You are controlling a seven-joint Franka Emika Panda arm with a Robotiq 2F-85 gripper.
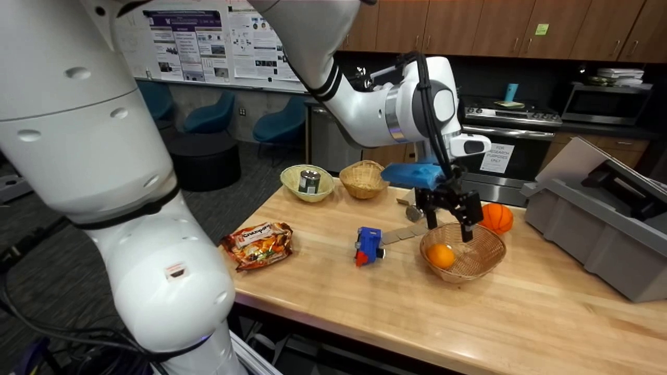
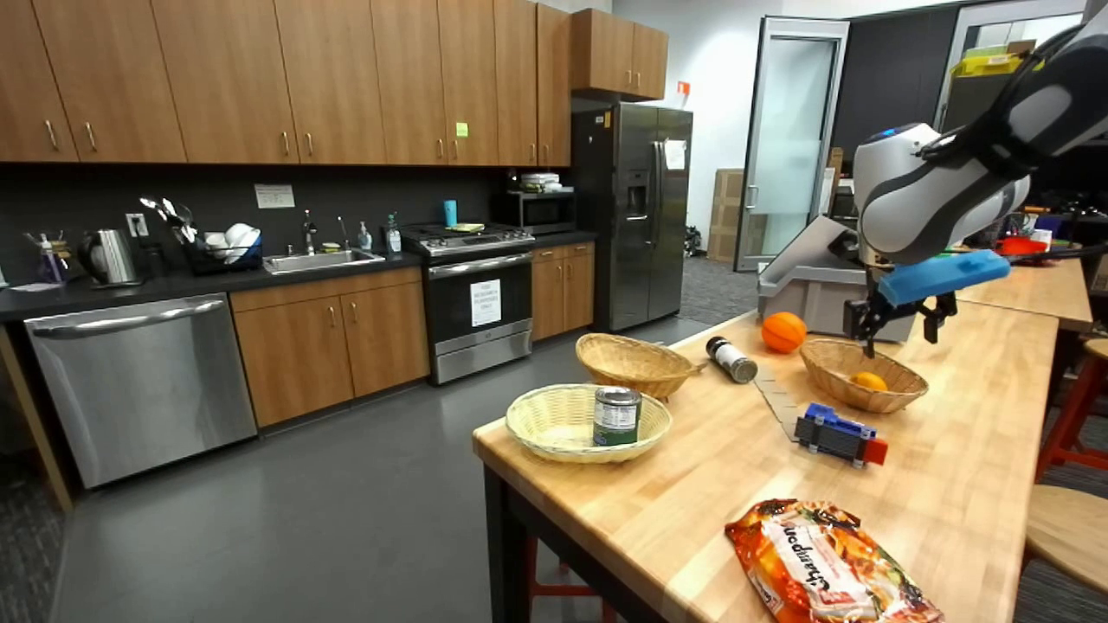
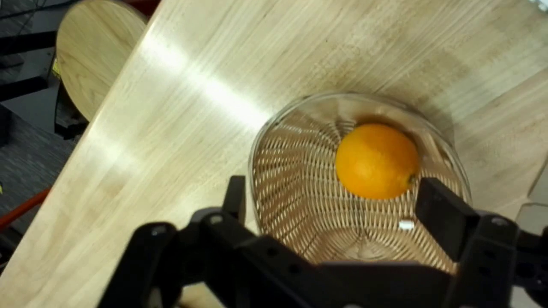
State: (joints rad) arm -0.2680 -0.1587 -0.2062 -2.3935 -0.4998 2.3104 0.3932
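Because its two fingers (image 3: 443,216) stand wide apart with nothing between them, the robot's gripper (image 3: 332,192) holds nothing; it hangs pointing down above a tan wicker basket (image 3: 291,171), which fills the lower middle of the wrist view. Inside the basket, a little right of centre in that view, sits a single orange (image 3: 376,161). In both exterior views a gap shows between the fingertips and the fruit. The orange lies off-centre, close to the basket's wall, probably because the sloping weave stops a round fruit from rolling away. Seen from the wrist, one finger shows over the wooden tabletop (image 3: 192,128), just outside the basket's left rim, and the other over the weave; that spread looks wide enough to straddle the orange.

In an exterior view, the basket is right of centre. A blue toy truck (image 1: 369,245) sits to its left. An orange ball (image 1: 496,217) rests beyond its upper right side, near a grey bin (image 1: 589,239) at the right edge. Left of centre, a shiny food packet (image 1: 260,247) lies flat, as a soft bag would. At upper middle, a can (image 1: 309,182) stands upright in a pale basket (image 1: 289,179), presumably steady on its flat base.
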